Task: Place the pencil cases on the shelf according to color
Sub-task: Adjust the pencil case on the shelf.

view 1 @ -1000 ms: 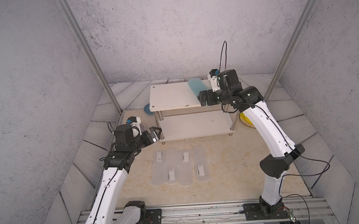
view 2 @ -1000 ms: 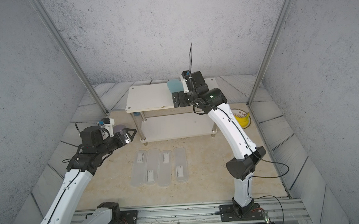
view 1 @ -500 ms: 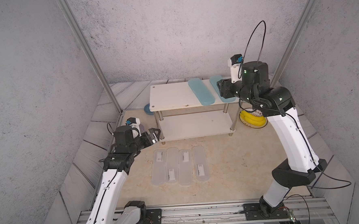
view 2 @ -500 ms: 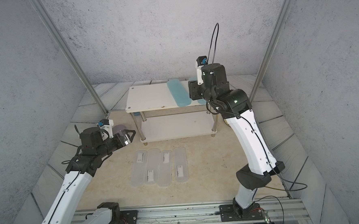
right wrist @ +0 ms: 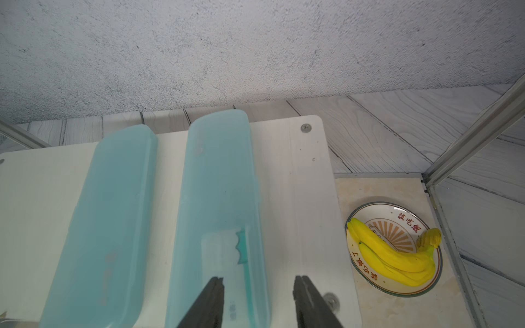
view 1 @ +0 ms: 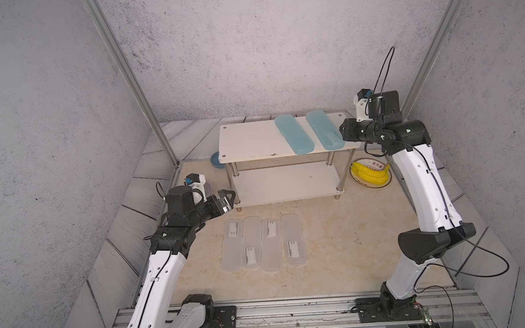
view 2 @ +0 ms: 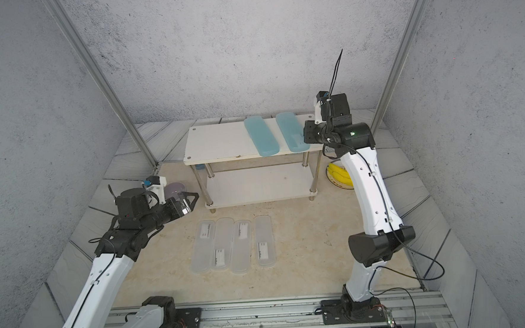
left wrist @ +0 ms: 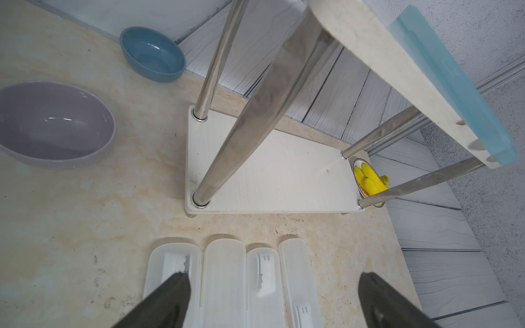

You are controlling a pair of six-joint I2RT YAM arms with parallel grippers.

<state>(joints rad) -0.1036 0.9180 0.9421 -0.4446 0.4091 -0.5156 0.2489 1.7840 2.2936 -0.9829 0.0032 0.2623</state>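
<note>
Two teal cases (view 1: 293, 135) are lying side by side on the right half of the top board of the shelf (view 1: 247, 141), their near ends reaching its front edge; the left half is showing bare. Four white cases (view 1: 264, 245) are lying edge to edge on the tabletop (view 1: 336, 244) before it. The right claw (right wrist: 258, 279) is hovering parted and empty over the board's front-right corner. The left claw (view 1: 226, 199) is gaping near the front-left leg.
</note>
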